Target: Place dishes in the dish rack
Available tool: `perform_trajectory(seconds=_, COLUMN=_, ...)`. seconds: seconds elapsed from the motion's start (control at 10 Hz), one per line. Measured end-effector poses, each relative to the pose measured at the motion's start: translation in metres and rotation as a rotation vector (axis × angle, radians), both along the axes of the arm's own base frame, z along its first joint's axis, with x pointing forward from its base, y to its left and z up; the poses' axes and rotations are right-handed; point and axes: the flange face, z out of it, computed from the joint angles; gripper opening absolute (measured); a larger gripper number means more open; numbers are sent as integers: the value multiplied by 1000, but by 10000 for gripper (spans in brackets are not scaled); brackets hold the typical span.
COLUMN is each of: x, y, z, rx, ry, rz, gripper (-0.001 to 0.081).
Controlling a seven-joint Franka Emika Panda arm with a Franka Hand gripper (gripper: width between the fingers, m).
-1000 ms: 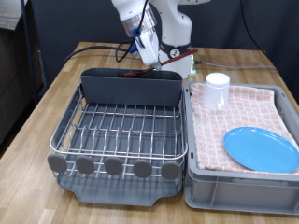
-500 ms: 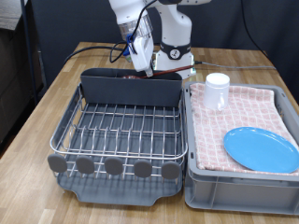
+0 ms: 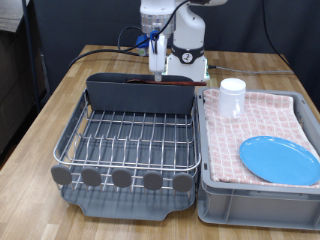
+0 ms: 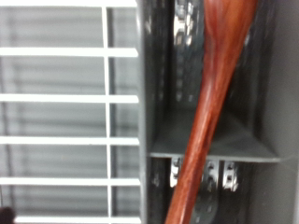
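The reddish-brown wooden spoon [image 3: 172, 85] lies slanted in the tall dark grey trough [image 3: 138, 96] at the far edge of the dish rack [image 3: 128, 138]. The wrist view shows the spoon [image 4: 210, 103] close up inside the trough, beside the wire grid [image 4: 75, 93]. My gripper [image 3: 157, 62] points down just above the trough and the spoon. Its fingers do not show in the wrist view. The white cup [image 3: 232, 96] and the light-blue plate [image 3: 279, 158] sit on the pink checkered cloth [image 3: 262, 118] at the exterior view's right.
The grey bin [image 3: 255, 195] that holds the cloth stands tight against the rack on the exterior view's right. The rack's wire grid holds nothing. Black cables [image 3: 105, 48] lie on the wooden table behind the rack, near the robot base [image 3: 185, 62].
The gripper has swung from a tilt to upright and shifted slightly to the exterior view's left above the trough. The spoon now lies lower, along the trough. Cup and plate have not moved.
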Motion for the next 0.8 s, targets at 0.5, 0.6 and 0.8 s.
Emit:
perform_trajectory(seconds=0.5, x=14, y=50, z=49, rx=-166, ry=-42, rz=46, gripper=801)
perform_trajectory(seconds=0.6, x=17, y=64, z=60, rx=-154, ry=-51, rz=94, gripper=801)
perform_trajectory(seconds=0.8, x=26, y=96, z=77, rx=-104, ry=-65, rz=233, gripper=802)
